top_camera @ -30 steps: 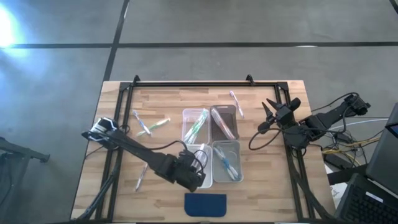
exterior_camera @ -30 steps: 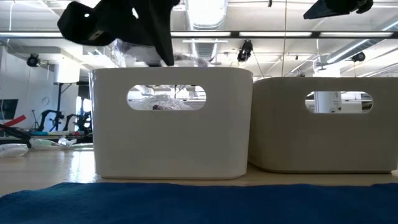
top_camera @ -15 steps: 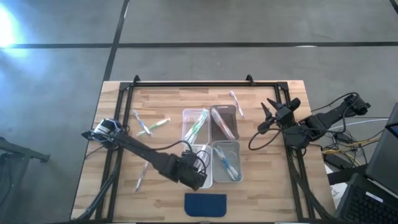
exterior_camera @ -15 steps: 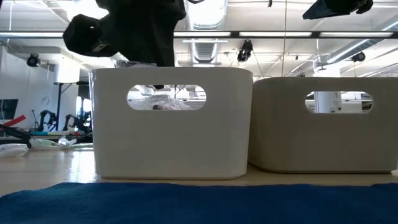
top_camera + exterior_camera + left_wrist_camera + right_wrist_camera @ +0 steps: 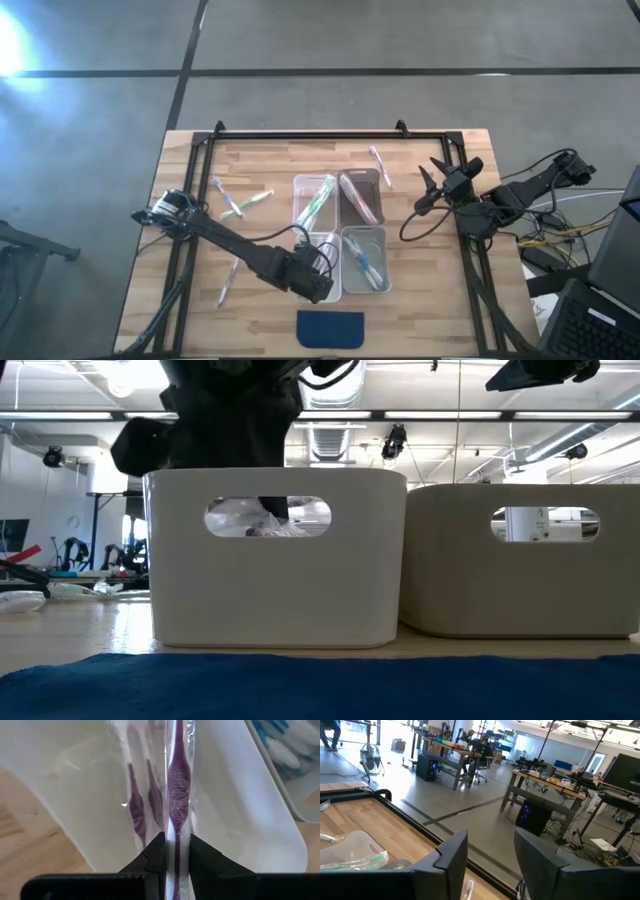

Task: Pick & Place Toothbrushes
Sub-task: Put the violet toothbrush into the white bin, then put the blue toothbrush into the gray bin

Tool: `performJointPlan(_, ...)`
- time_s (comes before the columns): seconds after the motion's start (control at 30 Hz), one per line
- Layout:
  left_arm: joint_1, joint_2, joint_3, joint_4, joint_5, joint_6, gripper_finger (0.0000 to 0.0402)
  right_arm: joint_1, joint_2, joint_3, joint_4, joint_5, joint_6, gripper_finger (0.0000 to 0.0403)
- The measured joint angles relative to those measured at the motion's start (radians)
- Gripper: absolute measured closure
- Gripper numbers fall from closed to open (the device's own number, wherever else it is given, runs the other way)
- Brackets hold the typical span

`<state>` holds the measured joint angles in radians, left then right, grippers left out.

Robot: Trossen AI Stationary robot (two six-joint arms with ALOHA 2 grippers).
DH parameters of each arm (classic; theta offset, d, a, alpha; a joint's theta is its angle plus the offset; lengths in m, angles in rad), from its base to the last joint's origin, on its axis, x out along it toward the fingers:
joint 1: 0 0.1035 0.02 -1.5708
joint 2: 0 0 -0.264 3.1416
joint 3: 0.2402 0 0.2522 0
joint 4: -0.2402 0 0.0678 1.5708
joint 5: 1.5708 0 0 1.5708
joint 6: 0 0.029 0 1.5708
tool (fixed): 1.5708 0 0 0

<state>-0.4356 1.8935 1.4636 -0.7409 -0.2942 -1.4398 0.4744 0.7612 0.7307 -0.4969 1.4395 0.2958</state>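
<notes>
You have a wooden table (image 5: 200, 300) with 4 clear bins (image 5: 362, 198) clustered at its centre and a blue pad (image 5: 331, 328) at the near edge. Your left gripper (image 5: 175, 852) sits low over the near-left bin (image 5: 240, 805), clamped on a wrapped purple toothbrush (image 5: 177, 795) that hangs down into the bin, where 2 more purple ones lie. Your right gripper (image 5: 490, 852) waits over the table's right side, jaws apart and empty. Loose toothbrushes (image 5: 240, 203) lie on the wood left of the bins, 1 more (image 5: 379, 164) sits behind them, and green, pink and blue ones fill the other 3 bins.

Risk, as I judge it: the slippery wrapper could cling to a finger when you let go, dragging the brush back out. If the gripper drops further, it could knock the bin wall and shift the cluster.
</notes>
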Motion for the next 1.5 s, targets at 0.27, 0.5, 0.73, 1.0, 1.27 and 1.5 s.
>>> performJointPlan(0.27,0.015,0.000,-0.059,0.047,0.040,0.029,0.0344,0.000,0.000,0.000,0.000,0.000,0.000,0.0231)
performJointPlan(0.5,0.026,0.000,-0.065,0.046,0.062,0.072,0.0337,0.000,0.000,0.000,0.000,0.000,0.000,0.0237)
performJointPlan(0.73,0.030,0.000,-0.065,0.068,0.098,0.142,0.0295,0.000,0.000,0.000,0.000,0.000,-0.001,0.0260)
performJointPlan(1.0,0.035,0.000,-0.065,0.073,0.098,0.170,0.0252,0.000,0.000,0.000,0.000,0.000,0.000,0.0280)
performJointPlan(1.27,0.055,-0.030,-0.035,0.018,0.189,0.231,0.0233,0.000,0.000,0.000,0.000,0.000,-0.001,0.0292)
performJointPlan(1.5,0.054,-0.118,-0.020,-0.003,0.173,0.232,0.0234,0.000,0.001,-0.003,0.000,0.000,-0.001,0.0299)
